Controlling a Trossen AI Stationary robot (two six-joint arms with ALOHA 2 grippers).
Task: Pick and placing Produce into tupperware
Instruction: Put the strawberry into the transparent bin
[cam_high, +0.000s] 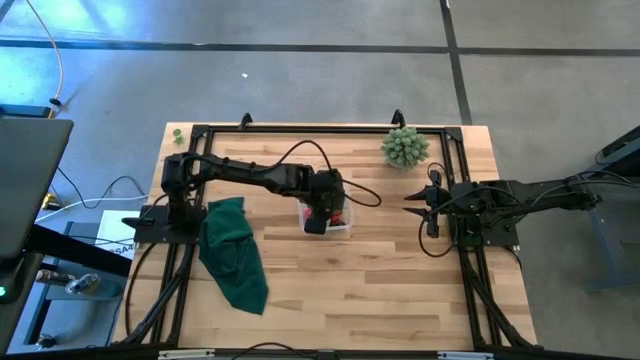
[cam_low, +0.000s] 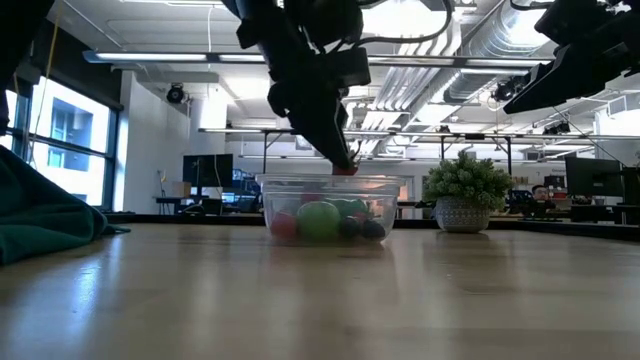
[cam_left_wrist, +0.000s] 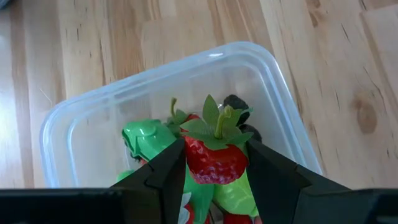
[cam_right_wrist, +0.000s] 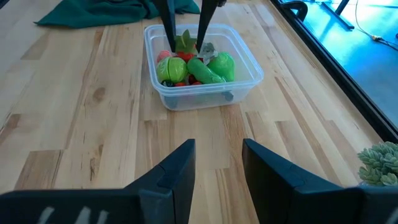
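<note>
Two arms show from above: the left gripper (cam_high: 318, 222) sits directly over the tupperware (cam_high: 343, 224), the right gripper (cam_high: 412, 206) well apart. At table level, the strawberry (cam_low: 345, 170) hangs just above the rim. The left wrist view shows fingers clamped on the strawberry, stem up. The right wrist view shows empty, parted fingers (cam_right_wrist: 177, 171).
</note>
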